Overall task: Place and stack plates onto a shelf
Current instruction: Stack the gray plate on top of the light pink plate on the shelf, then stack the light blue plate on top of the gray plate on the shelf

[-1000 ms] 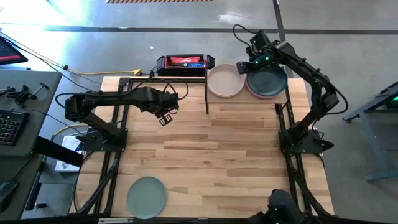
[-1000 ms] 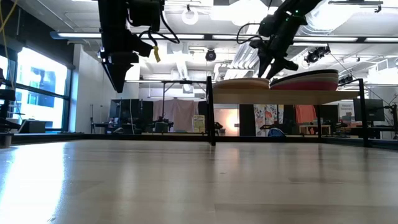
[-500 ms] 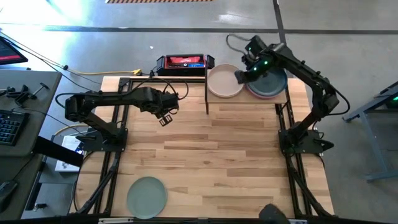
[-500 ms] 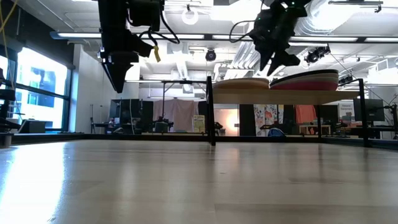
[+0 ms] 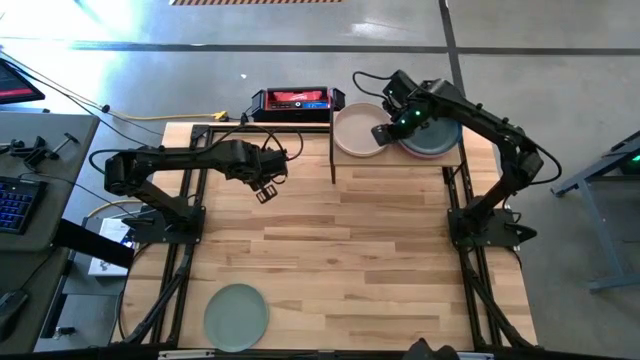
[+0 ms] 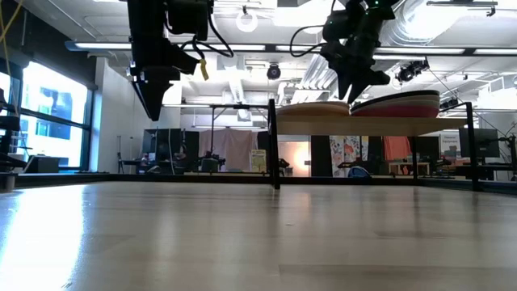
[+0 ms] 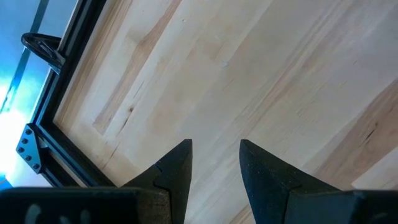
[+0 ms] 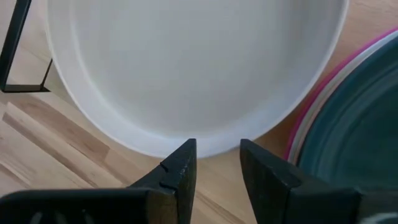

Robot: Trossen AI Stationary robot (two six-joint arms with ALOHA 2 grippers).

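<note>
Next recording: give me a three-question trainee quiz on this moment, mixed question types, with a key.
1. True or false: the sage green plate lies on the shelf.
2. Which gripper hangs over the shelf? A) left gripper B) right gripper
3. Fill in: the top plate of the right-hand stack is ____ in colour.

Key: 1. False; it lies on the tabletop at the near left corner. 2. B; it holds nothing. 3. Charcoal; the left-hand stack shows a pale top plate.

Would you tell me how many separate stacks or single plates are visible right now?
3: a pale stack and a dark-topped stack side by side on the shelf, one sage green plate on the table's near-left corner. Stacked plates are partly hidden.
</note>
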